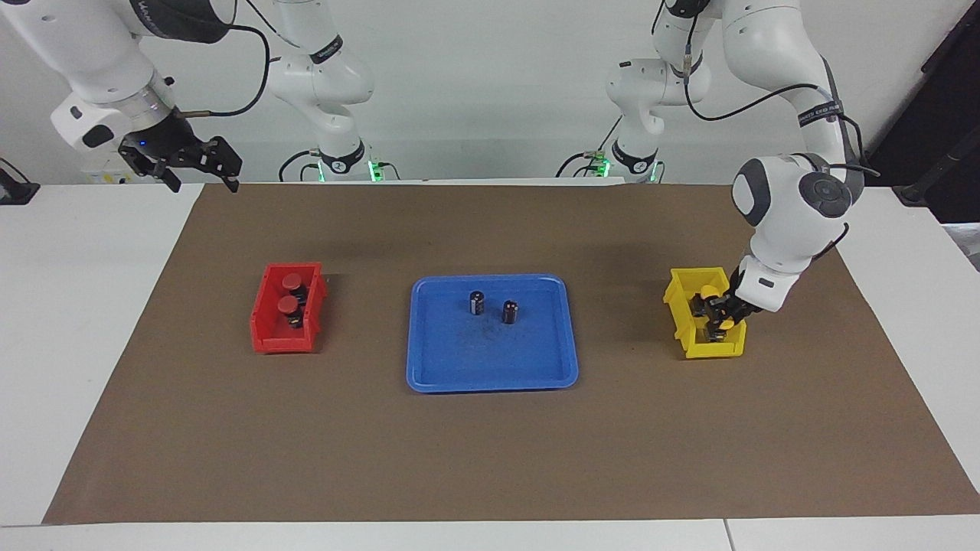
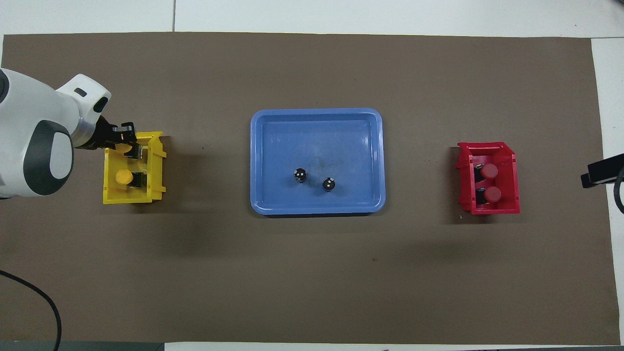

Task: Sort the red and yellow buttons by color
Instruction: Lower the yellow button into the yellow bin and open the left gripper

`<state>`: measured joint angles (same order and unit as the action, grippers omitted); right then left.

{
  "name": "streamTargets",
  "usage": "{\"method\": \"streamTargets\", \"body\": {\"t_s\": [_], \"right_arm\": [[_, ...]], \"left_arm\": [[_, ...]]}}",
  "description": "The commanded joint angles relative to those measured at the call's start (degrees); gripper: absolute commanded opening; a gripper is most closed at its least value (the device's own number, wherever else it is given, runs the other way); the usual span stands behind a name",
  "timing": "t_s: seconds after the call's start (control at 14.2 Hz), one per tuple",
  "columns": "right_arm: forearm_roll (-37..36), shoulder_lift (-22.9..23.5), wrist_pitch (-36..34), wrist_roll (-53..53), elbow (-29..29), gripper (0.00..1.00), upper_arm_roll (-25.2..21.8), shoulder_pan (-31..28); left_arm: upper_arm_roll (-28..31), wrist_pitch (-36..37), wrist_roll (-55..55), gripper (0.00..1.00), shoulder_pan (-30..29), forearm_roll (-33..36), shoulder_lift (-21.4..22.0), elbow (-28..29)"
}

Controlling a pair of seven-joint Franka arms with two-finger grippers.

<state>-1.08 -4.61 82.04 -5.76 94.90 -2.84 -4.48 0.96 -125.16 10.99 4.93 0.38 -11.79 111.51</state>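
Note:
Two red buttons (image 1: 289, 295) (image 2: 489, 170) lie in the red bin (image 1: 264, 337) (image 2: 492, 210) toward the right arm's end. One yellow button (image 2: 123, 177) (image 1: 708, 291) rests in the yellow bin (image 1: 677, 306) (image 2: 109, 197) at the left arm's end. My left gripper (image 1: 720, 314) (image 2: 129, 146) reaches down into that bin, shut on a second yellow button that its fingers mostly hide. My right gripper (image 1: 203, 182) hangs open and empty, high by the mat's right edge; in the overhead view only a dark part of it (image 2: 600, 173) shows.
A blue tray (image 1: 490, 381) (image 2: 317, 209) sits mid-table between the bins with two dark capless cylinders (image 1: 476, 302) (image 1: 510, 311) standing in it. A brown mat (image 1: 490, 459) covers the table.

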Motion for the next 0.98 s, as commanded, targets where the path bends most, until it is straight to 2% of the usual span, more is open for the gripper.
{"method": "streamTargets", "body": {"t_s": [0.0,0.07,0.14,0.21,0.42,0.56,0.63,0.77,0.91], "right_arm": [[-0.2,1.0,-2.1,0.7,-2.3,0.99,-1.4,0.7],[-0.2,0.7,-1.6,0.7,-1.9,0.99,-1.5,0.7],[-0.2,0.6,-1.6,0.7,-1.9,0.99,-1.6,0.4],[-0.2,0.0,-1.5,0.7,-1.9,0.99,-1.6,0.1],[-0.2,-0.4,-1.8,0.6,-1.6,0.99,-1.1,-0.8],[0.0,-0.4,-2.1,0.5,-1.5,0.99,-0.7,-0.2],[0.4,-0.4,-2.1,0.5,-1.5,0.99,0.1,-0.1],[0.5,-0.4,-2.1,0.5,-1.5,0.99,1.3,-0.2],[0.5,-0.4,-2.1,0.5,-1.5,0.99,1.9,-0.1]], "left_arm": [[-0.2,-1.7,1.0,0.02,0.9,-0.6,2.0,2.7],[-0.2,-1.5,0.7,0.05,0.7,-0.6,2.0,2.7],[-0.2,-1.6,0.3,0.26,0.6,-0.6,2.0,2.6],[-0.1,-1.5,0.2,0.52,0.6,-0.6,2.0,2.6],[-0.1,-1.1,0.0,0.57,-0.1,-0.6,2.0,2.4],[0.0,-1.1,-1.0,0.63,-0.6,-0.6,1.9,2.1],[0.0,-1.0,-1.1,0.71,-0.6,-0.6,1.9,1.8],[-0.1,1.8,-1.1,0.97,-0.2,-0.6,1.9,-1.1],[-0.2,5.6,-1.1,1.0,0.4,-0.5,2.0,-4.3]]}}
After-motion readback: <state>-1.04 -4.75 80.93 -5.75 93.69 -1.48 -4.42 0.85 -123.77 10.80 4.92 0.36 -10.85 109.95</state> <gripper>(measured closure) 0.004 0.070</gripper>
